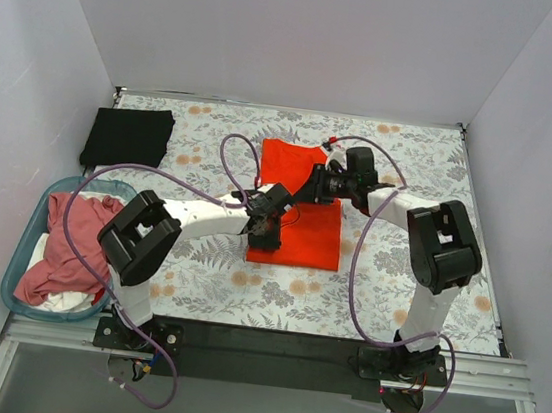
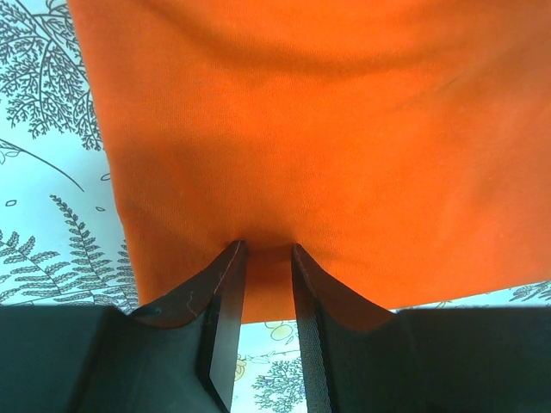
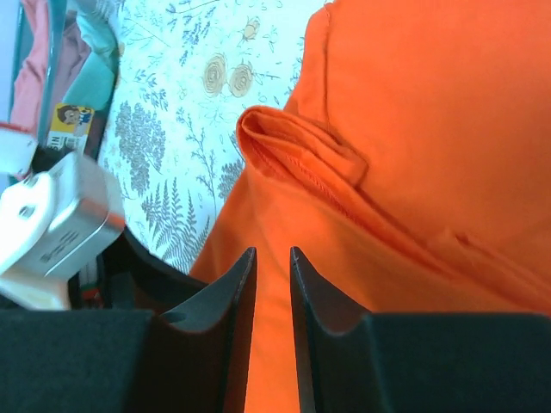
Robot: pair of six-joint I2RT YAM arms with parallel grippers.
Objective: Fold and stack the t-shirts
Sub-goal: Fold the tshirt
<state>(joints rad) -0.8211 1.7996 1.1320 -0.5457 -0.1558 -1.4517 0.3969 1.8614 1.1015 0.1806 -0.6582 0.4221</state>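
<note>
A bright orange-red t-shirt (image 1: 300, 215) lies partly folded into a narrow rectangle in the middle of the table. My left gripper (image 1: 265, 227) is at its near left corner; in the left wrist view it (image 2: 267, 247) is nearly shut, its tips a little apart over the orange cloth (image 2: 327, 129) just above the hem. My right gripper (image 1: 310, 188) is over the shirt's upper left part; in the right wrist view it (image 3: 272, 251) stands narrowly apart with orange cloth (image 3: 413, 129) between the jaws, beside a folded-in sleeve (image 3: 293, 146). A folded black t-shirt (image 1: 128, 136) lies at the far left.
A teal basket (image 1: 20, 254) at the near left holds a dusty pink t-shirt (image 1: 76, 237) over a white one (image 1: 68, 299). The flower-patterned tablecloth (image 1: 411, 173) covers the table. White walls close in on three sides. Purple cables loop over both arms.
</note>
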